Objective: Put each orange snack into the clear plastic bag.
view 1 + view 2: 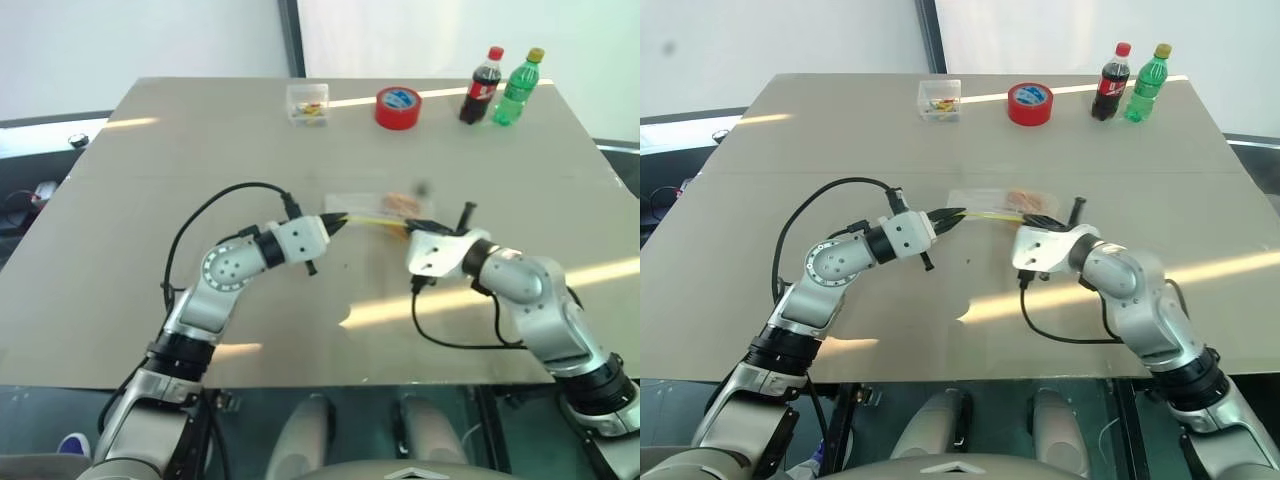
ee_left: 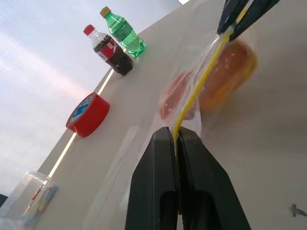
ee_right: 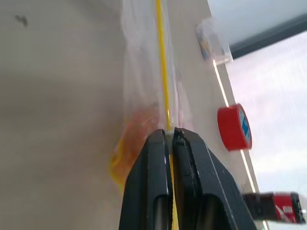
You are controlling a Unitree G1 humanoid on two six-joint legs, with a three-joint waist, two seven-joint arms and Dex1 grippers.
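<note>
The clear plastic bag [image 1: 372, 208] is stretched just above the table's middle between my two grippers, its yellow seal strip [image 2: 201, 81] pulled taut. My left gripper [image 1: 340, 220] is shut on one end of the strip, as the left wrist view [image 2: 173, 133] shows close up. My right gripper [image 1: 412, 226] is shut on the other end, also seen in its own wrist view [image 3: 170, 132]. Through the plastic show an orange snack [image 2: 231, 69] near the right gripper and a second, redder lump [image 2: 173, 95] beside it. In the head views they read as one orange patch [image 1: 1026, 200].
At the table's far edge stand a small clear box of coloured bits [image 1: 307, 103], a red tape roll [image 1: 398, 107], a cola bottle [image 1: 481, 86] and a green bottle [image 1: 518, 88]. Black cables loop from both wrists over the table.
</note>
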